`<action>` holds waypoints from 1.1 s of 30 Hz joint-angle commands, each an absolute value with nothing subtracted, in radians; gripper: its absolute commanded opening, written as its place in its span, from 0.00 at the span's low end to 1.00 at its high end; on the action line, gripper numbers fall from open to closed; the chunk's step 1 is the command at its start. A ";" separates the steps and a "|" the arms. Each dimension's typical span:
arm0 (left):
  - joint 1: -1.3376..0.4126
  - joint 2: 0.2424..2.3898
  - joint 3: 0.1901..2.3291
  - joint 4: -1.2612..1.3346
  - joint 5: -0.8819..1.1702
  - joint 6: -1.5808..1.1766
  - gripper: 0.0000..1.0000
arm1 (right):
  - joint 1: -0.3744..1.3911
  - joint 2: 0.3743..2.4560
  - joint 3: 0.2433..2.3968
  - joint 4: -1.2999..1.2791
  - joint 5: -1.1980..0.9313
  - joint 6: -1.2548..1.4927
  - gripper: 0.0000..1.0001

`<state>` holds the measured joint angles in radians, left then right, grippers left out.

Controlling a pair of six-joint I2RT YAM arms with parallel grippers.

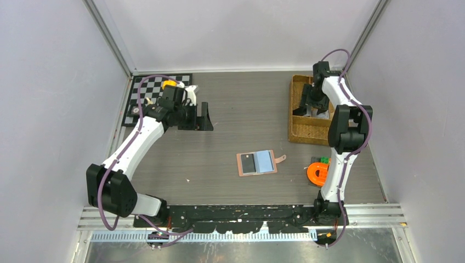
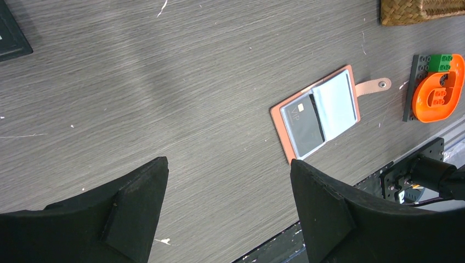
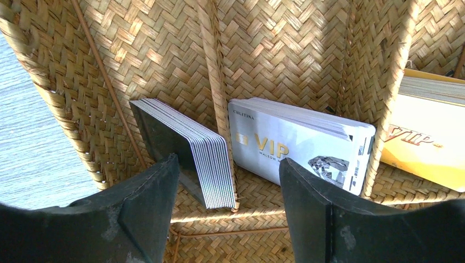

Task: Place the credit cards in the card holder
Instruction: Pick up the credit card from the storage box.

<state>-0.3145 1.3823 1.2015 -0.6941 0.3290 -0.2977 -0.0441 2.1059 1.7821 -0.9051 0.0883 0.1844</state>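
Observation:
The pink card holder [image 1: 256, 163] lies open on the table between the arms, with its strap to the right. In the left wrist view the card holder [image 2: 318, 114] shows a dark card [image 2: 307, 123] in its left half and a pale panel in its right. My right gripper [image 3: 229, 160] is open inside the wicker tray, its fingers on either side of the lower corner of a stack of dark credit cards [image 3: 211, 159]. Beside that stack lies a white VIP stack [image 3: 299, 143]. My left gripper [image 2: 227, 161] hangs open and empty over bare table, far left of the holder.
The wicker tray [image 1: 299, 130] sits at the back right with woven dividers [image 3: 216, 66] between its stacks, including a yellow VIP stack [image 3: 422, 150]. An orange and green toy [image 1: 318, 172] lies near the right arm's base. A checkerboard [image 1: 156, 89] is at the back left.

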 commanded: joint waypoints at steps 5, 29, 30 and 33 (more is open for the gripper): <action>-0.307 1.387 1.200 -0.693 0.347 -0.282 0.84 | -0.057 2.060 1.825 -0.939 0.145 0.181 0.71; -0.305 1.388 1.201 -0.695 0.362 -0.282 0.84 | -0.071 2.021 1.836 -0.959 0.164 0.182 0.61; -0.305 1.388 1.200 -0.696 0.362 -0.282 0.84 | -0.073 2.022 1.838 -0.961 0.165 0.183 0.61; -0.305 1.388 1.201 -0.696 0.362 -0.282 0.84 | -0.079 2.020 1.838 -0.965 0.169 0.184 0.61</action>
<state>-0.3119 1.3861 1.2011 -0.6941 0.3408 -0.2977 -0.0589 2.0876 1.7973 -0.9443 0.1188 0.1898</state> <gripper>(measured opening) 0.840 0.611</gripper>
